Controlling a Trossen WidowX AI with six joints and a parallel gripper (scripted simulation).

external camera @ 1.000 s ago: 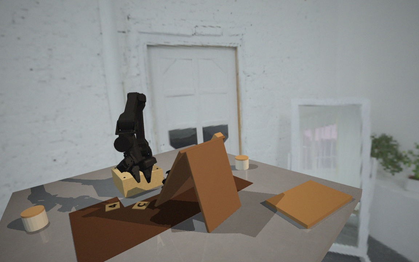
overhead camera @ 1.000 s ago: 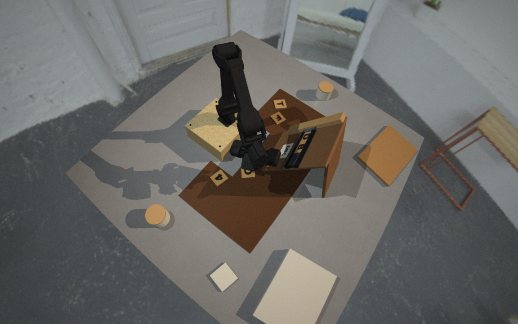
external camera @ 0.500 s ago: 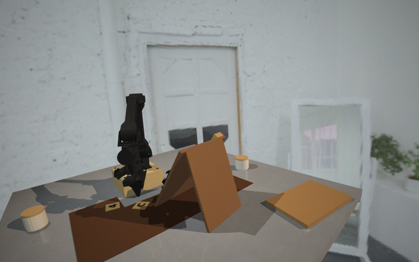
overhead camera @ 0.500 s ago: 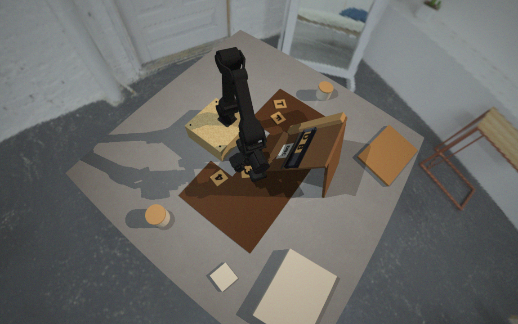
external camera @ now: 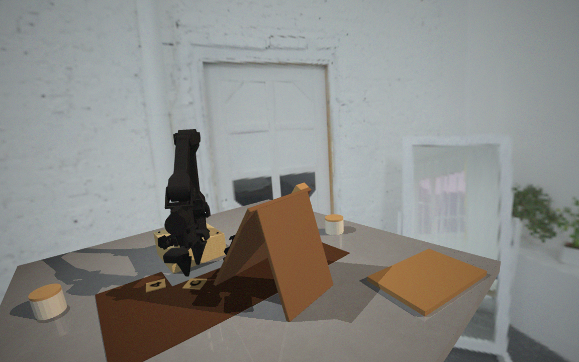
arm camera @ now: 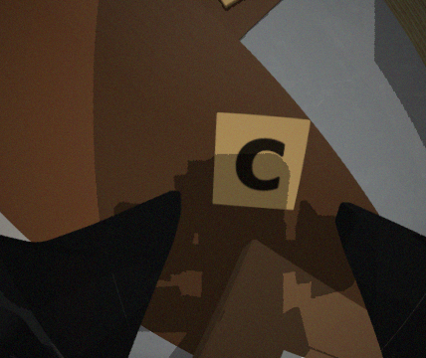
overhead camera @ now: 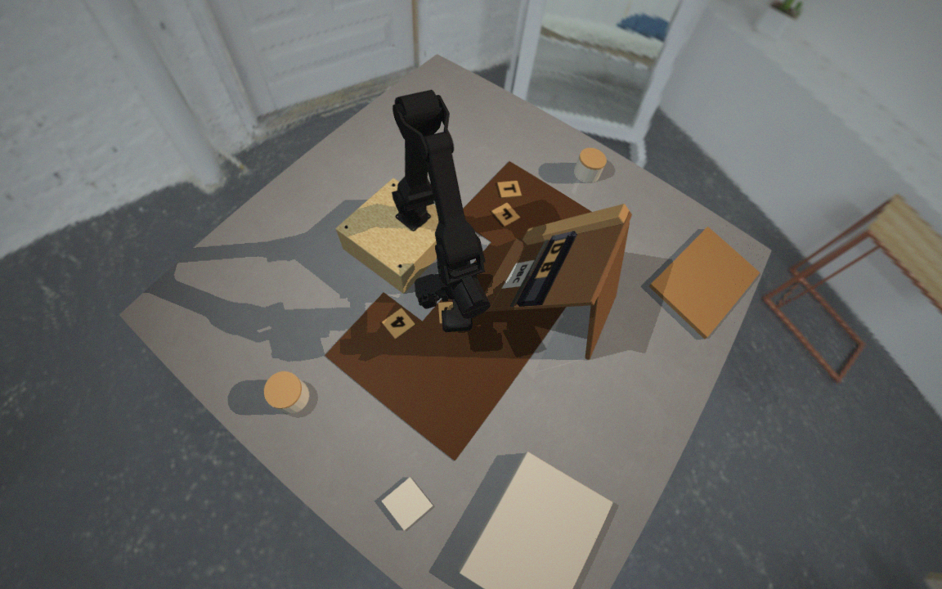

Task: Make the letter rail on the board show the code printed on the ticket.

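Observation:
The C tile (overhead camera: pixel 443 315) (external camera: pixel 194 283) (arm camera: pixel 228 134) lies flat on the brown mat. My gripper (external camera: pixel 192 268) (arm camera: pixel 261 207) is open and empty, pointing down above the C tile, with its fingertips apart on either side in the wrist view. The tile is partly hidden by the gripper in the top view. On the sloped board (overhead camera: pixel 584 271), the black rail (overhead camera: pixel 532 293) holds the D tile (overhead camera: pixel 556 248) and B tile (overhead camera: pixel 546 266); its near end is empty. The ticket (overhead camera: pixel 517 273) reads DBC. The 4 tile (overhead camera: pixel 397 322) (external camera: pixel 155 285), T tile (overhead camera: pixel 509 189) and F tile (overhead camera: pixel 505 214) lie on the mat.
The board's back panel (external camera: pixel 291 252) stands right of the gripper. The wooden base block (overhead camera: pixel 387 227) is beside the mat (overhead camera: pixel 452 410). Two lidded jars (overhead camera: pixel 591 164) (overhead camera: pixel 285 392), an orange slab (overhead camera: pixel 705 281) (external camera: pixel 426 281), a large cream box (overhead camera: pixel 536 519) and a small cream block (overhead camera: pixel 407 503) stand around.

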